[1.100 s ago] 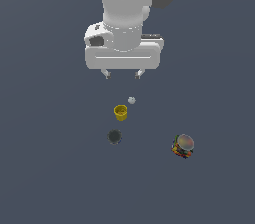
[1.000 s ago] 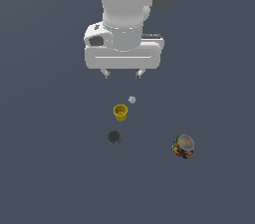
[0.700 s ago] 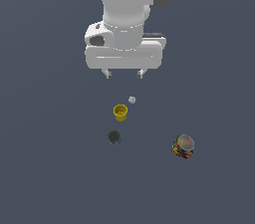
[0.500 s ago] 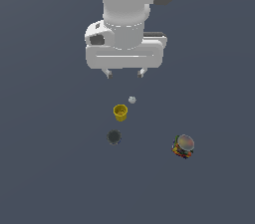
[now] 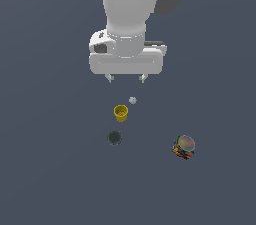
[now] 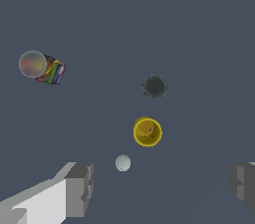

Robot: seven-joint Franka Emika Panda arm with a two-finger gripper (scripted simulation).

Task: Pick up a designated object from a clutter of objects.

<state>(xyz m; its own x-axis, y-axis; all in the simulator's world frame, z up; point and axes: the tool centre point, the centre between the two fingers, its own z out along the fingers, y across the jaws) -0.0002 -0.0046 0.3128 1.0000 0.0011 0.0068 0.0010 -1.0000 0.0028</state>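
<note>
The small whitish-grey ball (image 5: 132,100) lies on the dark floor, close beside the yellow cup (image 5: 120,113). In the wrist view the ball (image 6: 123,163) sits just beyond the fingers, nearer one of them, with the cup (image 6: 147,132) a little further out. My gripper (image 5: 126,77) hangs above the floor, over the ball and slightly to the exterior view's left of it. Its fingers (image 6: 79,188) stand wide apart, open, with nothing between them (image 6: 162,188).
A dark grey round disc (image 5: 115,137) lies past the cup, seen in the wrist view too as the disc (image 6: 154,86). A multicoloured can with a shiny top (image 5: 184,146) stands upright toward the exterior view's right, the same can (image 6: 42,67) standing apart from the others.
The arm has shifted very slightly toward the exterior view's right. The ball, cup, disc and can have not moved, and the gripper stays open.
</note>
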